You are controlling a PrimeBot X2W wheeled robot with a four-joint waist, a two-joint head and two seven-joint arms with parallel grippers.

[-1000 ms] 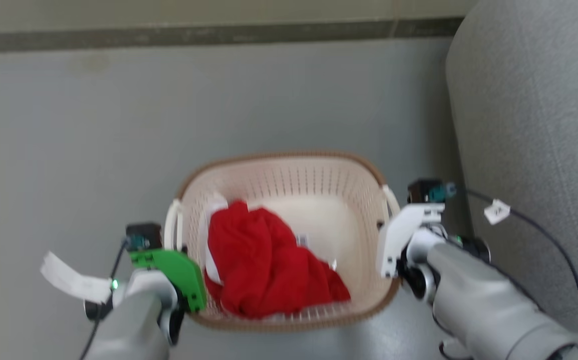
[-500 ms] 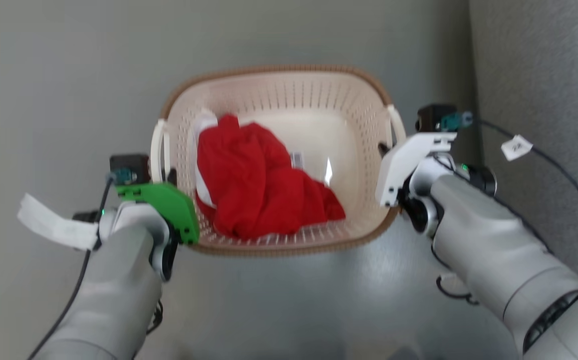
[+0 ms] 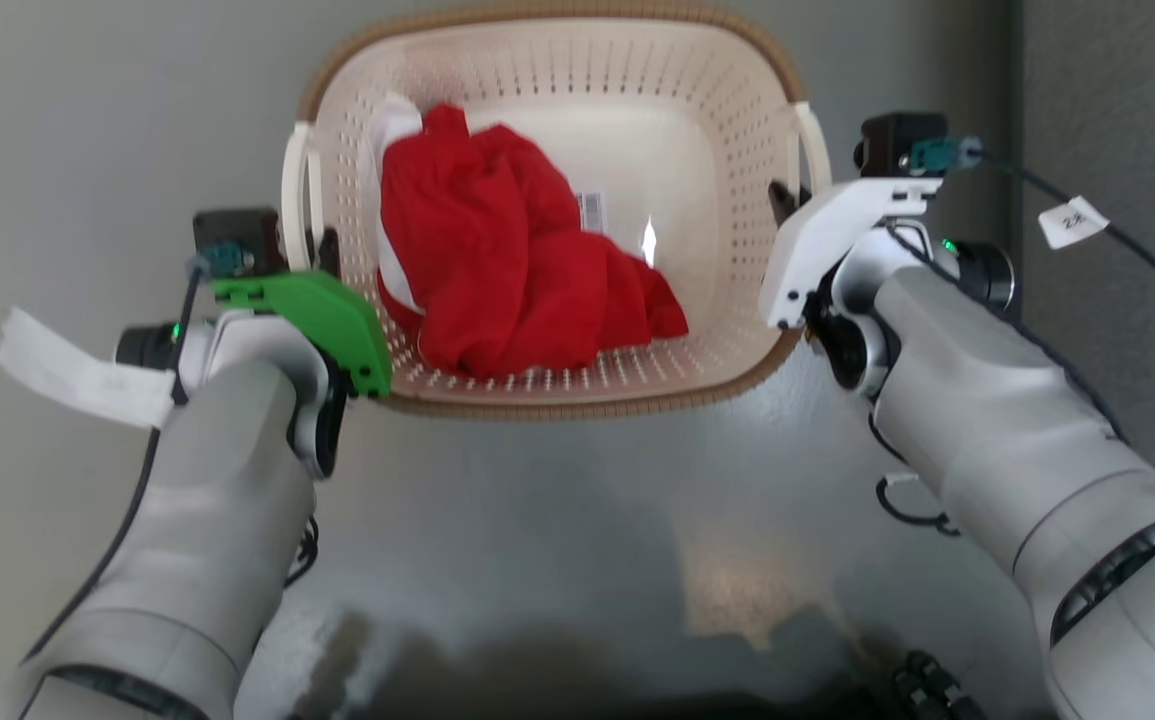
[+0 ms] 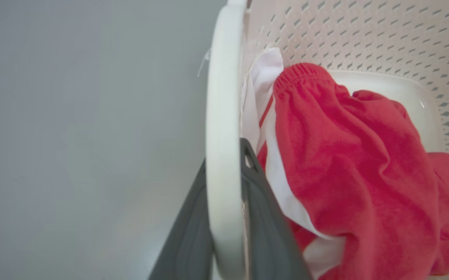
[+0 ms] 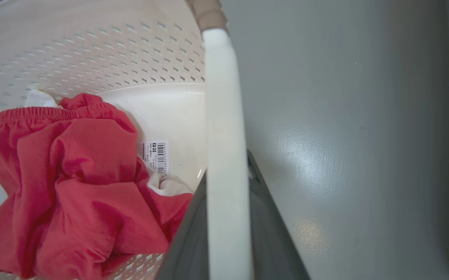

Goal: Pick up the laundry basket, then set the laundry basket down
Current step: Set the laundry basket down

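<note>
The laundry basket (image 3: 557, 70) is cream-white and perforated with a brown rim, and sits at the top middle of the head view. A red garment (image 3: 507, 260) with white trim lies inside it, beside a barcode sticker (image 3: 590, 210). My left gripper (image 3: 322, 250) is shut on the basket's left white handle (image 4: 222, 116), one dark finger (image 4: 265, 221) on each side. My right gripper (image 3: 787, 205) is shut on the right handle (image 5: 222, 97) in the same way. Whether the basket's bottom touches the floor is hidden.
Smooth grey floor (image 3: 537, 540) lies all around the basket. A grey upholstered piece (image 3: 1127, 90) stands close on the right, just past my right arm. A black cable (image 3: 1137, 260) with a white tag runs over that arm. A paper tag (image 3: 67, 375) hangs from my left wrist.
The head view has tilted down: the wall strip is gone and the basket now lies higher and larger in the picture. Both grippers have kept their hold on the handles.
</note>
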